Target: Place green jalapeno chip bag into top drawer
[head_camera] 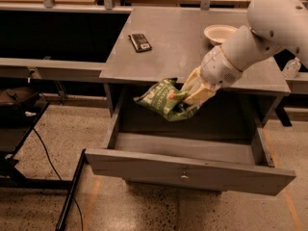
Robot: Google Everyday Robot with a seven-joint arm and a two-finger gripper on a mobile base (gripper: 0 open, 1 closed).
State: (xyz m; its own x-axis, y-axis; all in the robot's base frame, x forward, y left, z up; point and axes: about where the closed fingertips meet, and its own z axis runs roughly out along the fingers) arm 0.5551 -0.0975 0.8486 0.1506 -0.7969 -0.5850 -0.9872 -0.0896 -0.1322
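Camera view, single frame.

- The tool [186,94] sat just in front of the counter [173,57], at its front edge, and hung over the open top drawer [144,163]. Its pale fingers [196,86] were clamped on the right end of the green jalapeno chip bag [162,99].
- The bag was off every surface. It was crinkled and tilted, with its free end pointing left and slightly down. In this view its upper edge overlapped the counter's front lip; we could not tell whether the two touched.
- The bag hung over the rear part of the drawer cavity, in the left half, nearer the left wall than the right. The drawer floor showed below it, with a gap between the two.
- The drawer was pulled well out. Its front panel, with the knob [184,177] at centre, stood well forward of the bag. We noted open room between the bag and the front panel, and more to the right as far as the right wall.
- The white arm [240,47] came in from the upper right, crossing above the counter's right side edge.
- On the counter a dark packet [140,42] lay near the left edge and a white bowl [219,33] sat towards the right rear. Both were well apart from the tool.
- A black cable [45,150] ran on the floor to the left of the drawer.
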